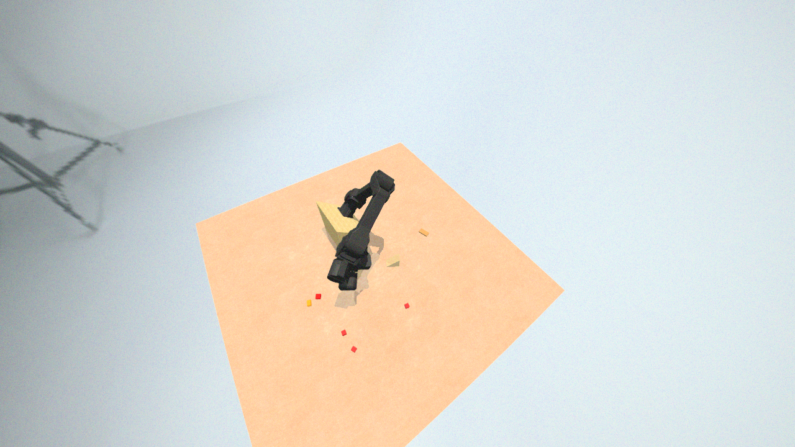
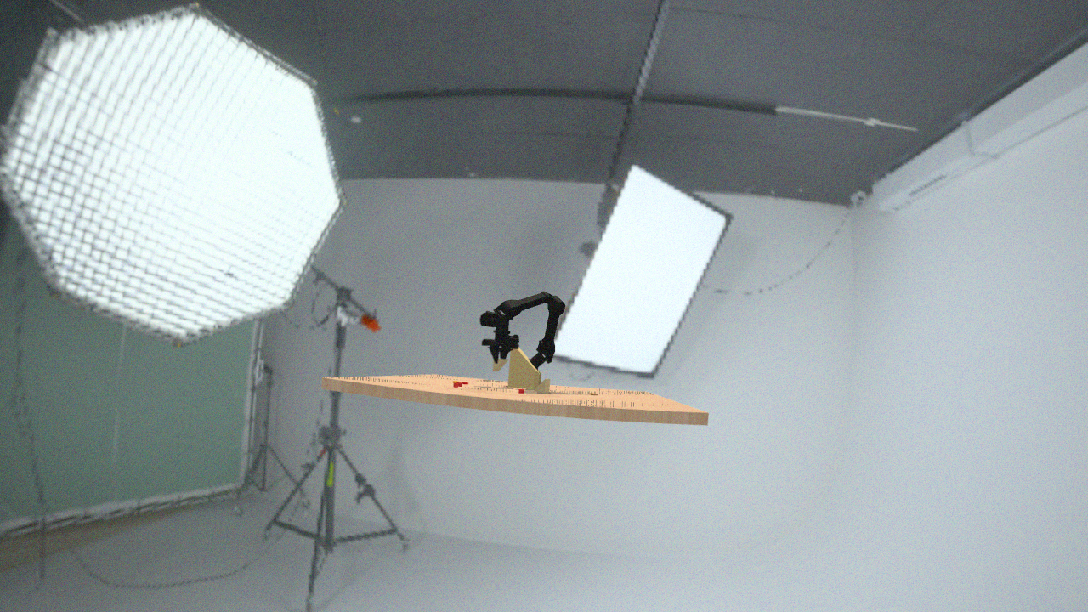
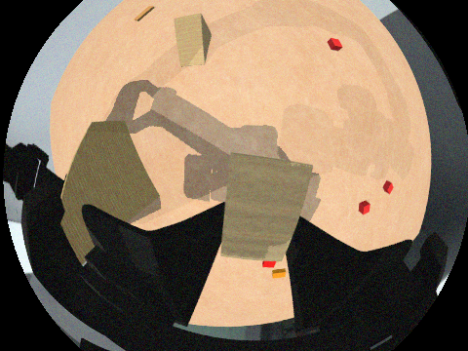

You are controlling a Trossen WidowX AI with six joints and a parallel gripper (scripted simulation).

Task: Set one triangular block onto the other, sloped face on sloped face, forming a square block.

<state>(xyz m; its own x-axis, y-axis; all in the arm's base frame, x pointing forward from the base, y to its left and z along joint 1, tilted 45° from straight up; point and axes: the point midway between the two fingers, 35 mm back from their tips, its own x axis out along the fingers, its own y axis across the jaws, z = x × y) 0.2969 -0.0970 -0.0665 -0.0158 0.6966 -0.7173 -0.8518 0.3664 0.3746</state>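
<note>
The end effector [image 1: 355,270] [image 2: 498,357] [image 3: 256,214] was pinching one triangular block [image 2: 500,365] [image 3: 265,207] between its fingers, with open air between that block and the desk [image 1: 472,333] [image 2: 456,400] [image 3: 234,63]. The other triangular block [image 1: 393,261] [image 2: 544,386] [image 3: 190,41] rested on the desk to the end effector's right in the top view, apart from the held one, so the square was unmade. A large wedge [image 1: 335,222] [image 2: 522,371] [image 3: 109,171] stood near the end effector, at its upper left from above, leaving less room on that side. Below it in that view lay a red cube [image 1: 318,296] [image 3: 269,263] and a yellow cube [image 1: 308,303] [image 3: 279,273], close together, with two more red cubes farther down. Another red cube [image 1: 406,305] [image 3: 334,44] sat lower right, and an orange strip [image 1: 423,232] [image 3: 144,14] upper right, beyond the resting block. The desk's left edge was well apart from the end effector; its right corner lay farther off.
</note>
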